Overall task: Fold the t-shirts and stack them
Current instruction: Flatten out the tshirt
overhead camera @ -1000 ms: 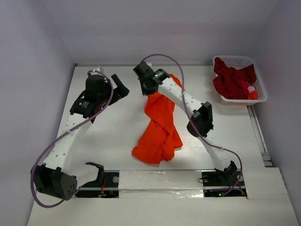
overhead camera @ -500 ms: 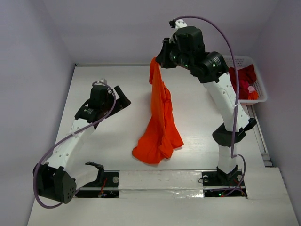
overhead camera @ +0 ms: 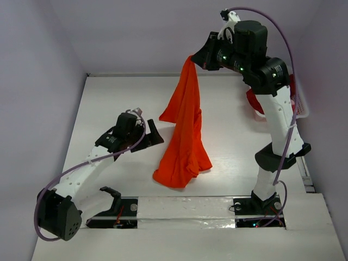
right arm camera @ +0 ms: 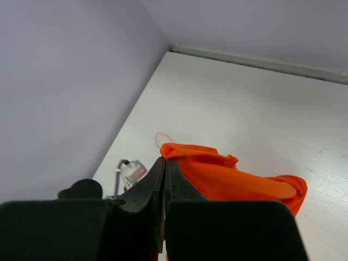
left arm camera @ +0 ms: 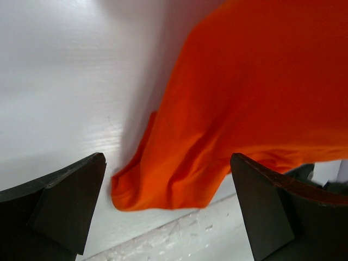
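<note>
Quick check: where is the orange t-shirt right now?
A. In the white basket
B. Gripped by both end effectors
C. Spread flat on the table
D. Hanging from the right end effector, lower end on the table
D: the right end effector is shut on the top of the orange t-shirt, whose lower end is bunched on the table; the left end effector is open, holding nothing.

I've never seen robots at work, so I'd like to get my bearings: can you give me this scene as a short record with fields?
Right gripper: shut on the orange t-shirt, raised high above the table
Shirt's state: hangs from that one pinch, lower end bunched on the table
Left gripper: open, low beside the shirt, holding nothing
Basket: far right, dark red t-shirts inside, mostly hidden by the right arm
</note>
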`<state>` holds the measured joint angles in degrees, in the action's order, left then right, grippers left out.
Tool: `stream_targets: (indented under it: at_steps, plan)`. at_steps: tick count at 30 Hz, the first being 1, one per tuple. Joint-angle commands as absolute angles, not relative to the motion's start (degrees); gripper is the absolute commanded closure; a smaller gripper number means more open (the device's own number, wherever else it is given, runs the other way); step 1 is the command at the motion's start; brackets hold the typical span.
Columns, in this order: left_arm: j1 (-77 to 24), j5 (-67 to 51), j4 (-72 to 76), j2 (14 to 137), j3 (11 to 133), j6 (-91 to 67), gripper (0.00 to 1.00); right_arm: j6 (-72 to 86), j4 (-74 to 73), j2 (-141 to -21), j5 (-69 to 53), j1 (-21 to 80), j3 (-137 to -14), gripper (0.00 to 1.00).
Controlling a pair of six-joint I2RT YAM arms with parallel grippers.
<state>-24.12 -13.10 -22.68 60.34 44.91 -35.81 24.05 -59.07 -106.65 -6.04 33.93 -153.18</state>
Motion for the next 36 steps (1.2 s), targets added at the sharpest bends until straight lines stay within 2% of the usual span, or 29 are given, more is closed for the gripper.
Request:
stream_targets:
  at_steps: [1,5,10,19,36]
  plan:
    - [-29.3,-17.7,-24.3,59.2,43.8,-34.0,0.02,24.3,-54.6,-104.6,-8.3,34.2,-154.3,1.00]
    - [-37.1,-17.4,-25.4,58.4,44.3,-34.4,0.04,23.7,-54.7,-104.6,-7.8,33.7,-153.2,1.00]
    - [-47.7,-9.7,-27.9,59.9,48.5,-36.3,0.09,23.5,-54.9,-104.8,-8.1,33.7,-153.1,1.00]
    - [-65.6,-0.5,-30.1,70.8,56.9,-41.7,0.08,22.2,-55.6,-104.9,-7.5,33.7,-152.9,1.00]
    - [-67.6,9.6,-29.4,76.2,59.2,-48.2,0.07,21.1,-55.4,-102.6,-7.4,33.7,-150.0,1.00]
